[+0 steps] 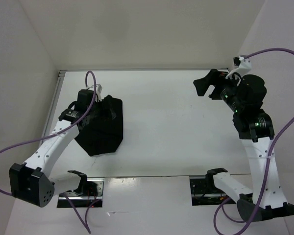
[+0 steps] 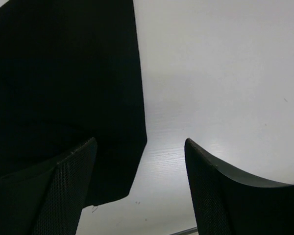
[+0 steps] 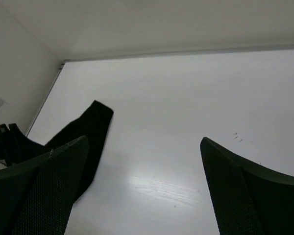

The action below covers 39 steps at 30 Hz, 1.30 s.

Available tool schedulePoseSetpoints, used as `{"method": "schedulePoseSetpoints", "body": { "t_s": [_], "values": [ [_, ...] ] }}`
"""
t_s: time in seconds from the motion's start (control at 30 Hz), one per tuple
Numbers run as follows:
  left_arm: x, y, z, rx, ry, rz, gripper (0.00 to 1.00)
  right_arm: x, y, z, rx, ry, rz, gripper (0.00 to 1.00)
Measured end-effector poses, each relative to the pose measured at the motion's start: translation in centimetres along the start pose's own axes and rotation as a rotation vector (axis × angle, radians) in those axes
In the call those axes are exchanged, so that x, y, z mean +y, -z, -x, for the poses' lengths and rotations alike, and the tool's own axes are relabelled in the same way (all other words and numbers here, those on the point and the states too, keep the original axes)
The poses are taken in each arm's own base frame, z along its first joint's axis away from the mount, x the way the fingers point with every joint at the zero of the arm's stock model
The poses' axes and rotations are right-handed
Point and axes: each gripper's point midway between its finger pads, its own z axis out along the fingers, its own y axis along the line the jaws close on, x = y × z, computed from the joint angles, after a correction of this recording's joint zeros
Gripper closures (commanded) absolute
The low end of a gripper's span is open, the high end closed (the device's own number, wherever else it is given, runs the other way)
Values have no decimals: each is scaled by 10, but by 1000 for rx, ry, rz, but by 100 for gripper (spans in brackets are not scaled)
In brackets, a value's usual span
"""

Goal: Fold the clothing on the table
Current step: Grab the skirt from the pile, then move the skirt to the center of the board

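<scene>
Left wrist showed left gripper (image 2: 139,156) spread over limp clothing (image 2: 63,73), probably best pinched at its edge; right gripper (image 3: 144,147) gaped.

Place: robot lab test cell | Seen: white walls (image 1: 137,29) boxing a white counter (image 1: 161,127); left arm (image 1: 54,147) and right arm (image 1: 262,166) mounted; purple cable (image 1: 274,49)

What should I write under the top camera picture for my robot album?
Left gripper open at the edge of the black clothing on the white table; right gripper open, far off.
</scene>
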Motion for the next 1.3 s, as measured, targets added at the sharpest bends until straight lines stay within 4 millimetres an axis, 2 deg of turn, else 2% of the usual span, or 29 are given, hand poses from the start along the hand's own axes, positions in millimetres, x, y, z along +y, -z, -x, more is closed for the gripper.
{"method": "schedulePoseSetpoints", "body": {
  "t_s": [0.07,0.2,0.23,0.33,0.47,0.63,0.87,0.97,1.0,1.07,1.1,1.2,1.3],
  "values": [
    [7,-6,0,23,4,45,21,-1,-4,-10,22,-2,11,1],
    [36,-11,-8,69,53,231,21,-15,-25,-54,152,-29,-10,1],
    [43,-10,-12,82,73,274,21,-20,-29,-66,186,-39,-20,1],
    [61,-3,-32,130,122,375,21,-24,-30,-85,238,-54,-28,1],
    [68,2,-64,216,171,427,21,-22,-29,-84,235,-54,-16,1],
    [67,5,-85,289,198,466,20,-19,-28,-84,235,-54,1,1],
    [62,-9,-128,462,125,541,21,-18,-22,-80,221,-47,4,1],
    [62,-22,-152,559,52,581,47,-15,-12,-71,181,-39,8,1],
    [63,-27,-159,582,37,591,74,-14,-8,-67,166,-36,8,1],
    [61,-36,-169,618,9,588,96,-12,0,-61,139,-30,10,1],
    [61,-39,-172,630,-5,584,100,-11,3,-59,127,-25,10,1],
    [51,-48,-174,670,-61,549,100,-11,8,-54,104,-18,6,1],
    [12,-66,-159,642,-111,429,100,-14,8,-54,104,-17,-10,1]
  ]
}}
